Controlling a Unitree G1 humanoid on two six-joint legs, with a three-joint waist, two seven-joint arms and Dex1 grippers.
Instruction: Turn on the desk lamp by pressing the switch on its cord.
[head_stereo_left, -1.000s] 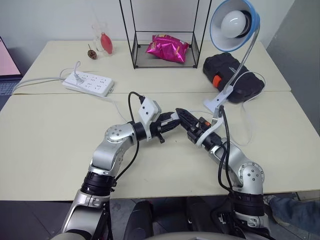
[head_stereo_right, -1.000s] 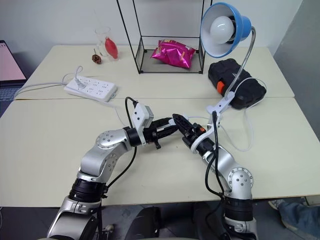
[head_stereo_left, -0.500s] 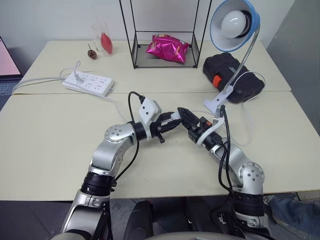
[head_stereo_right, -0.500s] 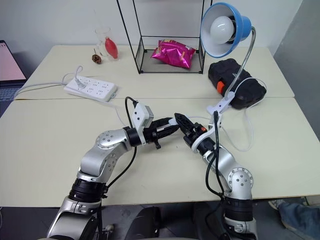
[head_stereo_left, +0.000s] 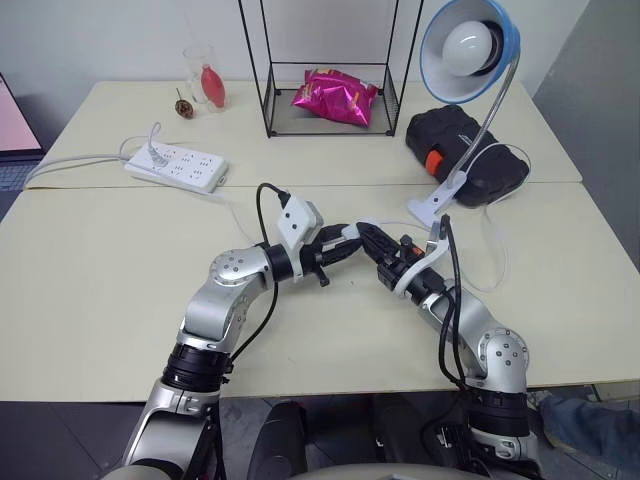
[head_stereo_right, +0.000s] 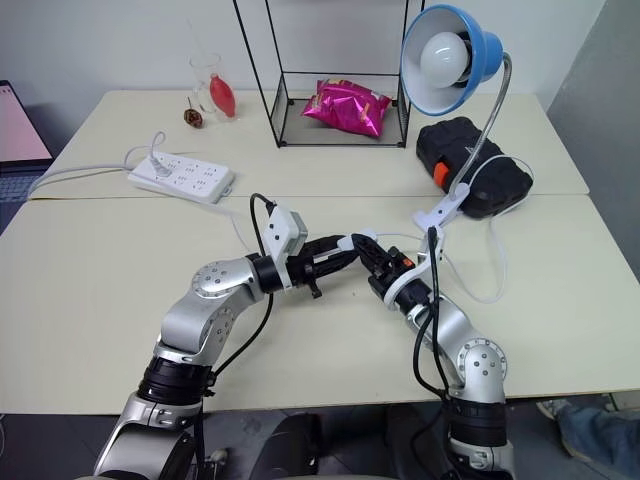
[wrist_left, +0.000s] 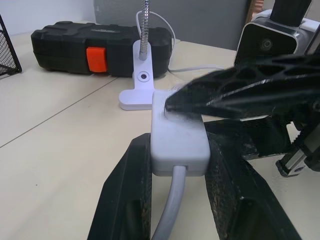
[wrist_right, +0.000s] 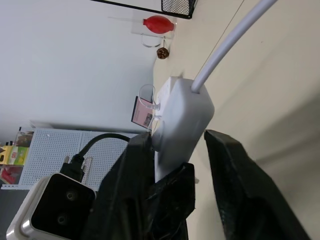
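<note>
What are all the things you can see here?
desk lamp: one, blue shade, white bulb, clipped at the table's right
switch: one, white, held above the table's middle
cord: one, thin white, runs from the switch
power strip: one, white, left side
wire rack: one, black, at the back
snack bag: one, pink, inside the rack
case: one, black with orange latch, behind the lamp's clip
glass: one, clear, red thing inside, back left
table: cream
left gripper: black, shut on the switch
right gripper: black, at the switch
</note>
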